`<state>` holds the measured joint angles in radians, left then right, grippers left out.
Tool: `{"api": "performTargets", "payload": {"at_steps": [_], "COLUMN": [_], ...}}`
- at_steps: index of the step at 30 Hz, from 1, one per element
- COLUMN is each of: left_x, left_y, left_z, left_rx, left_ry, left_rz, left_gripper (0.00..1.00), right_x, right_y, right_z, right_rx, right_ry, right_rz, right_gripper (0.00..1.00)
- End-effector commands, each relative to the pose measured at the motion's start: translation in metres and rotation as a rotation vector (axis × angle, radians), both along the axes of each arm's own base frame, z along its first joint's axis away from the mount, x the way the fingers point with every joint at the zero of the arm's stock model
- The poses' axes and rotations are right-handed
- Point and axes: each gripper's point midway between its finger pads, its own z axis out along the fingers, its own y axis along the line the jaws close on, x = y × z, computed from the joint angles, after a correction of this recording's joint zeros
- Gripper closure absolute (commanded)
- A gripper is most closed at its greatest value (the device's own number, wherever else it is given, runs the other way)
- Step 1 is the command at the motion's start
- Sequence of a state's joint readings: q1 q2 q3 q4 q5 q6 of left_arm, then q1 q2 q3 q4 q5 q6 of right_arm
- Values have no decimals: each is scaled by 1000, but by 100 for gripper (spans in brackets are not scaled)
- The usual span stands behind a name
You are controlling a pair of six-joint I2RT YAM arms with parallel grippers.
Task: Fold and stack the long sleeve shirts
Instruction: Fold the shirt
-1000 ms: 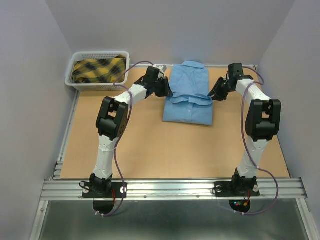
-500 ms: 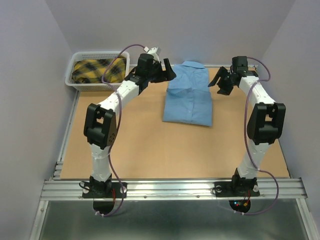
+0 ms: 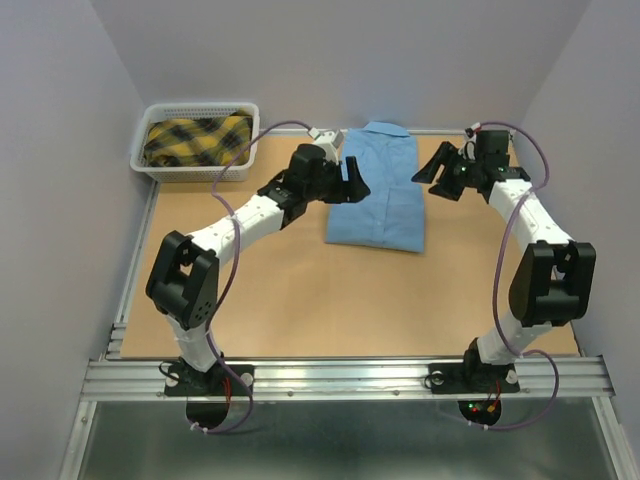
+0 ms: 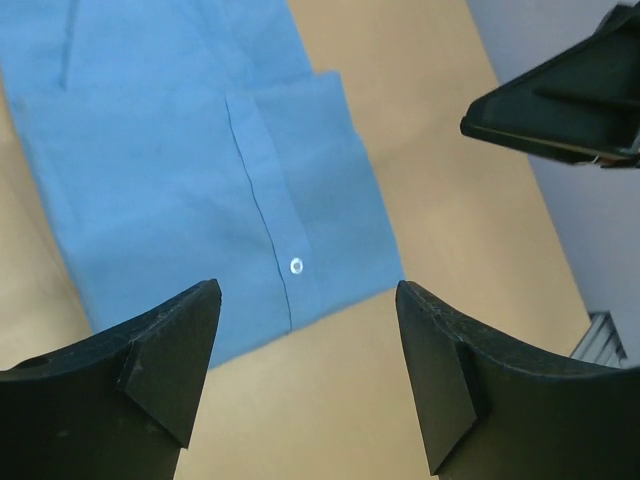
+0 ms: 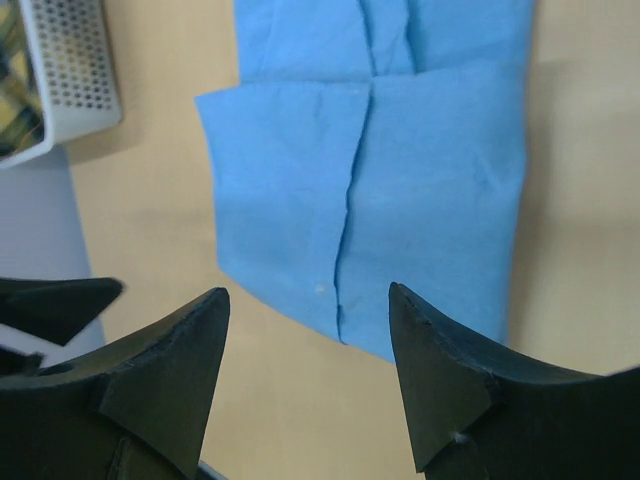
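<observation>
Light blue shirt (image 3: 385,195) lies folded in a neat rectangle at the far middle of the table (image 3: 300,290), collar toward the far wall, one small white button (image 4: 296,265) showing near its near edge. Left claw (image 4: 305,292) hangs over the shirt's left edge, jaws spread wide, nothing in them. Right claw (image 5: 307,292) hovers just off the right edge, jaws also apart and empty. White basket (image 3: 190,168) sits at the far left corner with yellow plaid cloth (image 3: 198,138) inside.

Plain pale-lilac walls (image 3: 400,60) box in my tan counter (image 3: 330,300) on three sides, a ribbed metal rail (image 3: 350,378) running along its near edge.
</observation>
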<state>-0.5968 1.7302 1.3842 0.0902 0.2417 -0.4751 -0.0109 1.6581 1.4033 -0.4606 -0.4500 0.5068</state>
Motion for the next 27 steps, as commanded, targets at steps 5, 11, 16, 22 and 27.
{"api": "performTargets", "payload": {"at_steps": [5, 11, 16, 22, 27], "left_x": [-8, -7, -11, -17, -31], "left_y": [-26, -33, -36, -30, -18], "left_z": [-48, -90, -137, -183, -208], "left_rx": [0, 9, 34, 67, 88], "left_ry": [77, 167, 258, 357, 425], "left_rz": [-55, -63, -76, -63, -54], "left_gripper": [21, 23, 24, 24, 24], "right_x": [-34, -51, -58, -72, -87], "right_y": [69, 94, 98, 92, 89], "right_z": [-25, -58, -105, -168, -190], "right_rx": [288, 424, 517, 470, 456], "right_ry": [-40, -29, 48, 150, 201], "right_rz": [188, 232, 198, 155, 134], "right_gripper": [30, 30, 30, 30, 30]}}
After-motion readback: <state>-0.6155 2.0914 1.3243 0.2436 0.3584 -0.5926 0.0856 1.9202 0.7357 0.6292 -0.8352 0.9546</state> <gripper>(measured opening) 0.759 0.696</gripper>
